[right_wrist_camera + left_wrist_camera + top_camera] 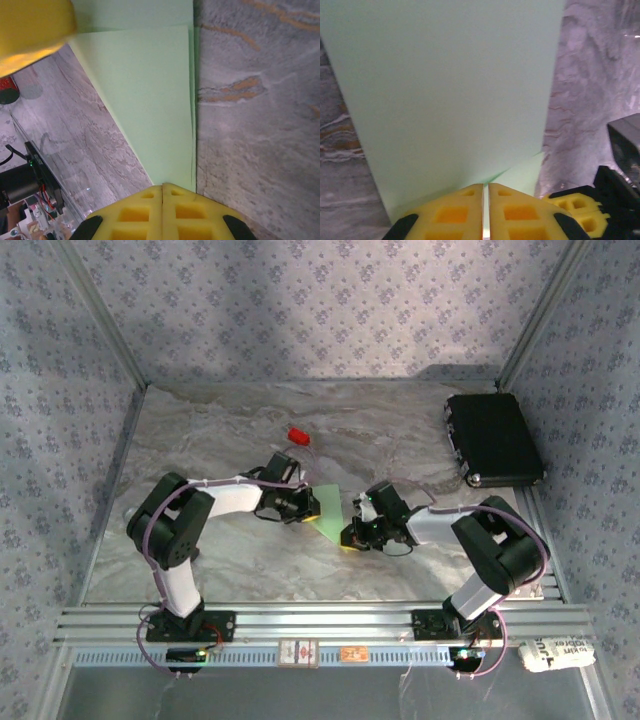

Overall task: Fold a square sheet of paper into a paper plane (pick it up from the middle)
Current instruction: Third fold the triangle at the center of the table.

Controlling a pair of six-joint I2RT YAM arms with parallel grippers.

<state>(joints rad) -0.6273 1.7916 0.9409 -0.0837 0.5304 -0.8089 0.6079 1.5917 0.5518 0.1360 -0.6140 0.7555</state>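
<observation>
Pale-green and creased, the square sheet of paper (330, 512) lies on the marble-patterned table (230, 560), midway between the 2 arms and close in front of both. It is no longer a flat square. The right wrist view shows stacked edges along one side, at least 2 layers, and a slanted fold that narrows the sheet to a wedge. I judge the early folds done and the work about midway. There is no slim dart yet, and no centre crease that I can make out, so the narrowing folds, the centre fold and the wings are left.

From above, the long axis of the sheet runs from the far side toward the near edge, leaning a little to the right. The broad end is by the left gripper (300, 508) and the narrow end points at the right gripper (355, 532).

The right fingers are closed to a hairline seam and the left ones are slightly open, their tips right at the paper's edge. Whether the right pair pinches the sheet or only presses it down, I cannot tell. A small red block (298, 435) sits well apart, farther back.
</observation>
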